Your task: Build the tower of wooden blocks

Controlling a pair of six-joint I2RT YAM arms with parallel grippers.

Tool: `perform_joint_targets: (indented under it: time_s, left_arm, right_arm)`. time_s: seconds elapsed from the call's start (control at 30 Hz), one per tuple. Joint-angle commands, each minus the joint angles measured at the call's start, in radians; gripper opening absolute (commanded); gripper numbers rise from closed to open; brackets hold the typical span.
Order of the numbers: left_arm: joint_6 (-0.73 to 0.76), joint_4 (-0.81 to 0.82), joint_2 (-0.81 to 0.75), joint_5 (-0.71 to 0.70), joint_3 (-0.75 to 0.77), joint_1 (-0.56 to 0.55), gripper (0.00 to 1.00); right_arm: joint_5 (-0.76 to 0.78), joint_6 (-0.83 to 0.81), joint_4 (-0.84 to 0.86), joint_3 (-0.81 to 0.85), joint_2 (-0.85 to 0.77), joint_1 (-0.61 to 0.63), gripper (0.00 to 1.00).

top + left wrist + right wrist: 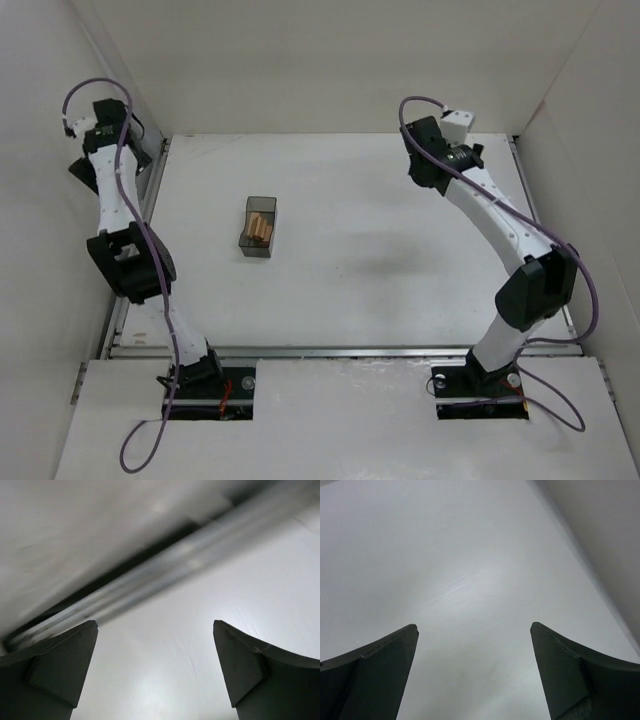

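Wood blocks (262, 227) for the tower are lying packed inside a dark translucent grey box (255, 249), which is sitting on the white table (400, 270) left of centre in the overhead view. They are showing as one light-tan cluster with a warmer, reddish tinge in places (individual pieces are too small to tell apart, and no count is possible). No block is standing on the table outside the box, and no part of a tower is showing anywhere.

Left gripper (155, 626): fingers are standing wide apart with nothing between them. Its wrist camera is looking at bare table surface and a metal rail (165, 575) along the table's edge, with the side wall beyond. In the overhead view this arm is reaching toward the far-left edge, well apart from the box.

Right gripper (474, 627): fingers are likewise spread wide and carrying nothing. Its wrist view is showing only plain white table and a strip of wall at the upper right. Overhead, this arm is reaching toward the far-right part of the table, also well apart from the box.

Assessment: the build is not yet begun. Everything is outstanding, in my judgement: getting the blocks out of the box, setting the uprights, laying the flat bar and placing the dark block. Neither arm is touching the box or a block.
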Motion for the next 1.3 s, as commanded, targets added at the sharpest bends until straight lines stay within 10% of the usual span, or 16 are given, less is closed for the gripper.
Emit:
perform_joint_targets:
  time_s: [0.0,0.07,0.2,0.3,0.4,0.53,1.27]
  left_arm:
    - [0.658,0.211,-0.257,0.929,0.018,-0.007,1.0]
    - [0.863,0.188,-0.288,1.154,0.009,-0.082,1.0]
    - [1.022,0.148,-0.279,0.787,-0.106,-0.316,1.0]
    - [1.056,0.086,-0.22,0.783,-0.17,-0.409,1.0]
    - [0.99,0.166,-0.22,0.788,-0.294,-0.461,0.96]
    - [0.93,0.253,-0.196,0.692,-0.407,-0.486,0.48]
    - [0.849,0.221,-0.099,0.716,-0.562,-0.452,0.0]
  right_arm:
    - [-0.749,-0.558,0.454,-0.108,-0.169,0.007,1.0]
    - [-1.08,-0.493,0.61,-0.156,-0.213,-0.002,1.0]
    - [-1.512,-0.455,0.693,-0.165,-0.147,-0.028,1.0]
    - [-1.619,-0.446,0.598,-0.051,-0.014,-0.037,1.0]
    - [-1.593,-0.374,0.568,-0.028,0.068,-0.046,1.0]
    - [-1.533,-0.311,0.638,-0.112,0.063,-0.046,1.0]
    - [-1.315,-0.31,0.604,-0.227,0.0,-0.006,1.0]
